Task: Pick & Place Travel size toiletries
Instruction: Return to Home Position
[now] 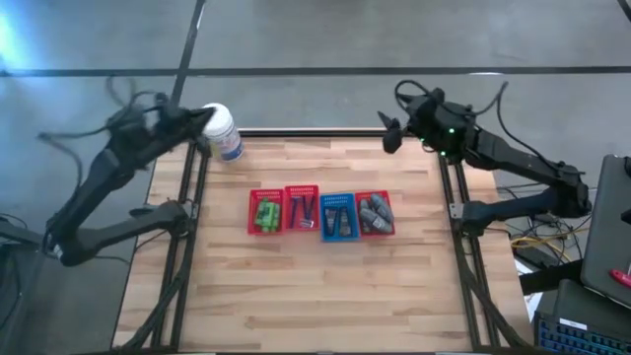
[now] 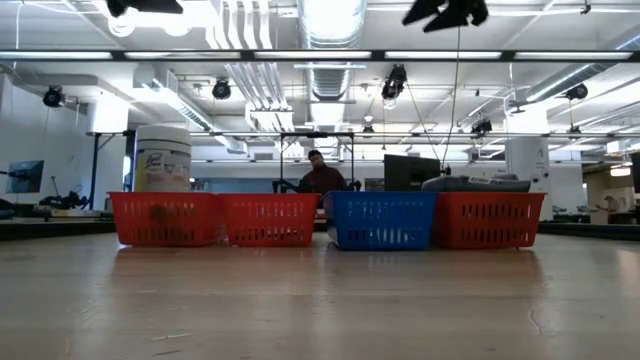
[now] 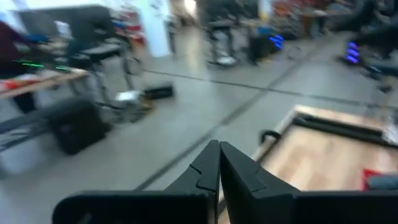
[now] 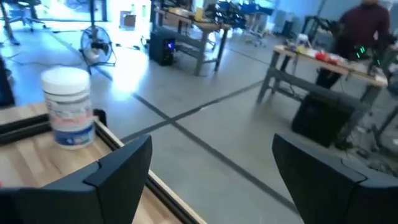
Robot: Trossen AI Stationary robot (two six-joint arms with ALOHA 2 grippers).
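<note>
Homing step: both arms still moving near the far corners of the table (image 1: 315,296), nothing carried.

L gripper (image 3: 219,149) is pinched closed on nothing, close by the white jar (image 1: 223,132). R gripper (image 4: 211,146) is spread wide and empty at the opp. corner. Toiletries all sit sorted in the row of baskets (image 1: 338,239) mid-table: green bottles (image 1: 264,212) at the jar end, then razors (image 1: 302,210), dark tubes (image 1: 338,217), grey bottles (image 1: 376,212). I'd fold each arm slowly, elbows outboard, w/ the L wrist clear of the jar so it doesn't tip, and no dipping over the row.
</note>
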